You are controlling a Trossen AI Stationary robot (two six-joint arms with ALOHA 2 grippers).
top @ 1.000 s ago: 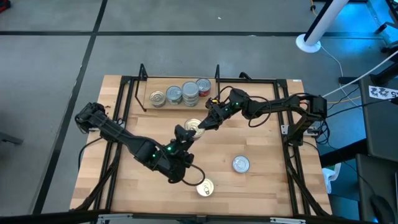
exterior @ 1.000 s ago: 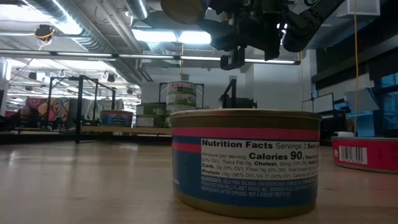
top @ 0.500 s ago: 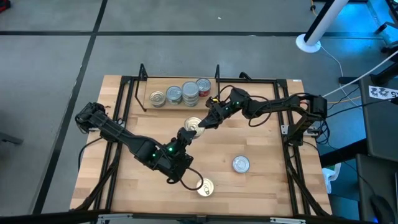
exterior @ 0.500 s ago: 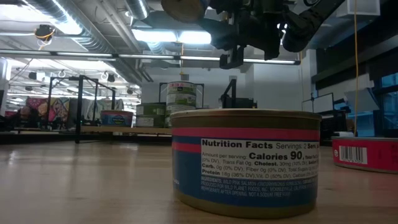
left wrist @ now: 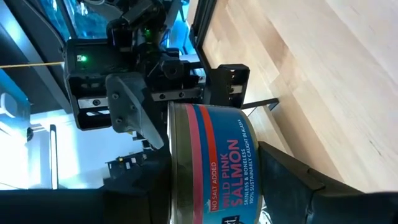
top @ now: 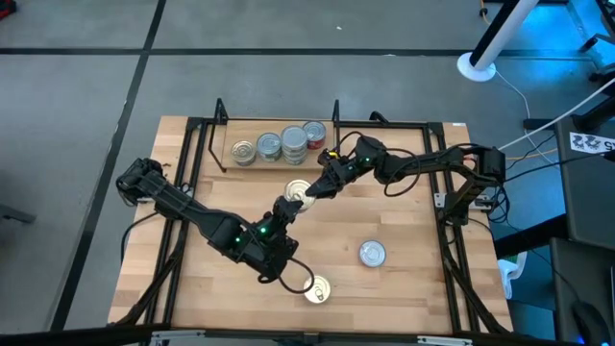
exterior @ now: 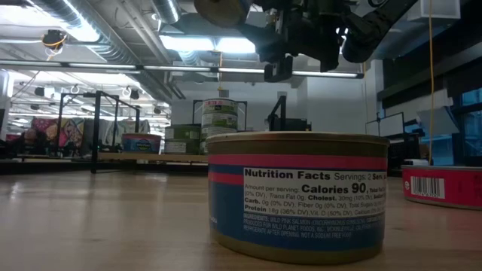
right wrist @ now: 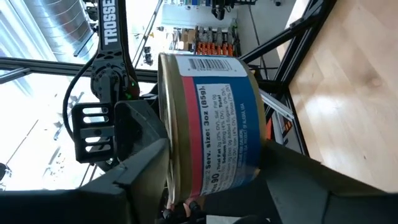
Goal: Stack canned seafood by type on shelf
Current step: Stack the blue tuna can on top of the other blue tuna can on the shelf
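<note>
Hanging midair, salmon can point(top: 299, 195) clamped between left jaws; right jaws flanking, grip unclear.

The tin point(left wrist: 208, 165) held up between the two arms wears a blue label crossed by a red band, with red and white lettering and a gold lid point(top: 299, 194). The near tin point(exterior: 297, 196) in the low view has the same blue label under a pink-red stripe, with white print. At the far right a tin point(exterior: 443, 185) shows a red side with a white barcode patch. The tabletop point(top: 404, 274) is pale striped wood; the arms are black.
</note>
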